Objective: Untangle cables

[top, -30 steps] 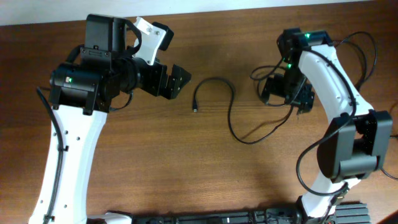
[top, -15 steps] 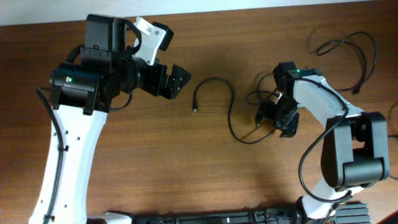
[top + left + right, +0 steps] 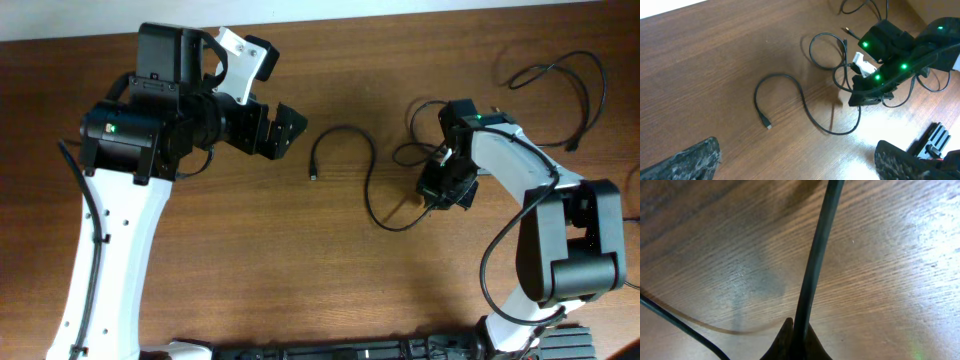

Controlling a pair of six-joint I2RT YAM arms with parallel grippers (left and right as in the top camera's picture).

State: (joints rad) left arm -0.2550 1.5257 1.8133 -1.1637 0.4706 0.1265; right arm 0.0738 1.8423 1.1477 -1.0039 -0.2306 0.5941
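One cable [image 3: 804, 104]: curves across the surface [image 3: 250, 280], plug [image 3: 314, 176] free at left
Right gripper [image 3: 795, 340]: closed on that cable partway along, likely to draw it from the tangle [image 3: 844, 52]
Left gripper [image 3: 283, 132]: open, hovering apart

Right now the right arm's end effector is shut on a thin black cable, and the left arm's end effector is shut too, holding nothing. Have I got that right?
Not quite. The left end effector is open, its fingers wide apart in the left wrist view, holding nothing. The right end effector is indeed shut on the cable.
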